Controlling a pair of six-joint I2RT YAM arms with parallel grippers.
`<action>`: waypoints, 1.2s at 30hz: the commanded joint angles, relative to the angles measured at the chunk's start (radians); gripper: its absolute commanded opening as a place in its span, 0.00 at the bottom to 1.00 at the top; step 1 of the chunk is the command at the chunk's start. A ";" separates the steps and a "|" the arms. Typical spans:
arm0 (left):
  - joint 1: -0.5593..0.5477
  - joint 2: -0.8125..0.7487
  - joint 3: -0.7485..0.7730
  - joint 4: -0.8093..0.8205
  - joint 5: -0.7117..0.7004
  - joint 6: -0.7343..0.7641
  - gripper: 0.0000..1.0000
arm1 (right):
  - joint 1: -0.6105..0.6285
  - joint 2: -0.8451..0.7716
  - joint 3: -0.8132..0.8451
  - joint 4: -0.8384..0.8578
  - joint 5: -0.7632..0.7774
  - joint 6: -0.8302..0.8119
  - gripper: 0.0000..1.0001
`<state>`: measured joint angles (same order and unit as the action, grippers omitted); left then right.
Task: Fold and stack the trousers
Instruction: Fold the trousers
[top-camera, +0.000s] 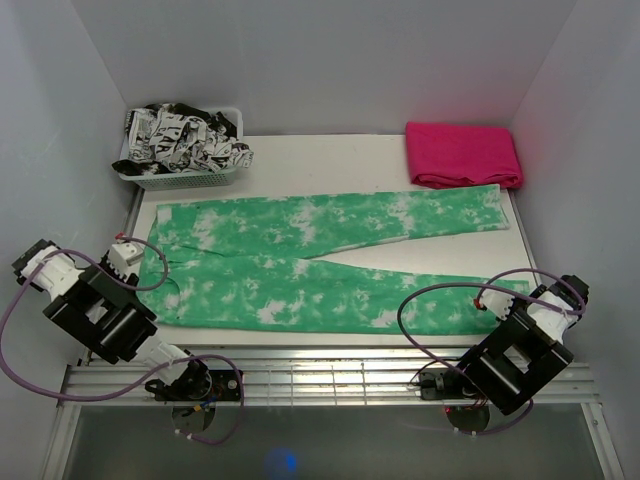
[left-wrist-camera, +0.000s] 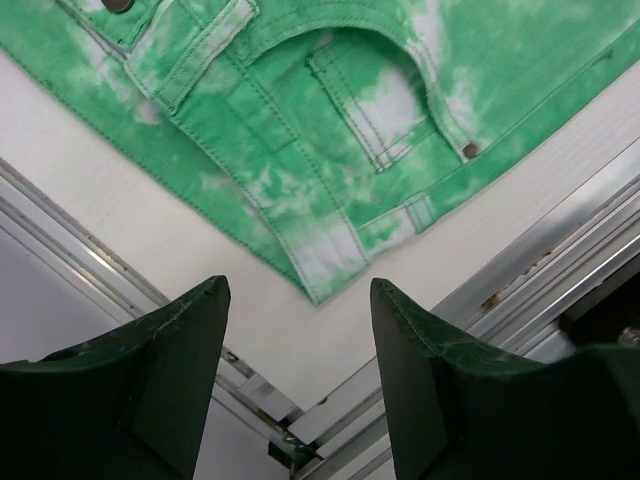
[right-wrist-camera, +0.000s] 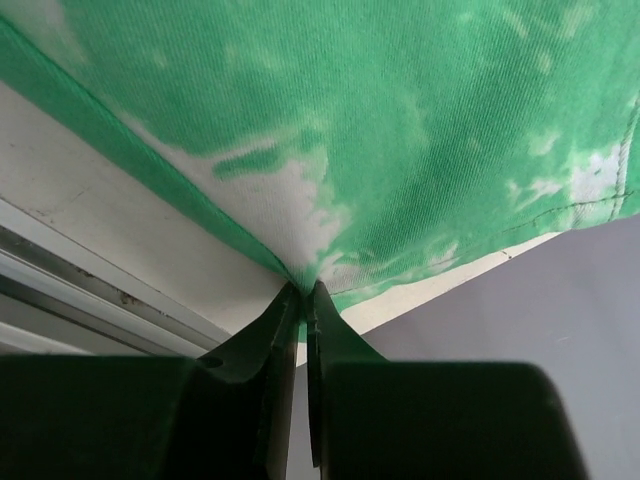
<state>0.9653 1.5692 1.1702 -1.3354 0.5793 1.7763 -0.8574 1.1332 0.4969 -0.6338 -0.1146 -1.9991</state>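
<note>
Green and white tie-dye trousers (top-camera: 320, 260) lie flat across the table, waist to the left, legs to the right. My left gripper (left-wrist-camera: 298, 300) is open and empty, just off the near corner of the waistband (left-wrist-camera: 330, 250), with the pocket (left-wrist-camera: 380, 100) beyond. My right gripper (right-wrist-camera: 303, 290) is shut on the near corner of the lower leg's hem (right-wrist-camera: 330, 200), pinching the fabric between its tips. In the top view the left gripper (top-camera: 128, 255) sits at the waist's left end and the right gripper (top-camera: 510, 300) at the hem.
A folded pink garment (top-camera: 462, 153) lies at the back right. A white basket (top-camera: 180, 172) with black and white clothes stands at the back left. Metal rails (top-camera: 330, 375) run along the table's near edge. Walls close in on both sides.
</note>
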 joint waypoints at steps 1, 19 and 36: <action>0.012 -0.001 0.046 -0.044 -0.016 0.173 0.69 | 0.000 0.042 -0.024 -0.015 -0.022 -0.616 0.08; 0.013 -0.166 -0.333 0.234 -0.240 0.885 0.49 | 0.008 0.050 0.095 -0.156 -0.030 -0.553 0.08; 0.007 -0.118 -0.342 0.303 -0.118 0.894 0.54 | 0.024 0.068 0.129 -0.172 -0.010 -0.553 0.08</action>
<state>0.9733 1.4792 0.8127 -1.0096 0.3767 1.9743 -0.8417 1.1915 0.5842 -0.7612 -0.1123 -1.9968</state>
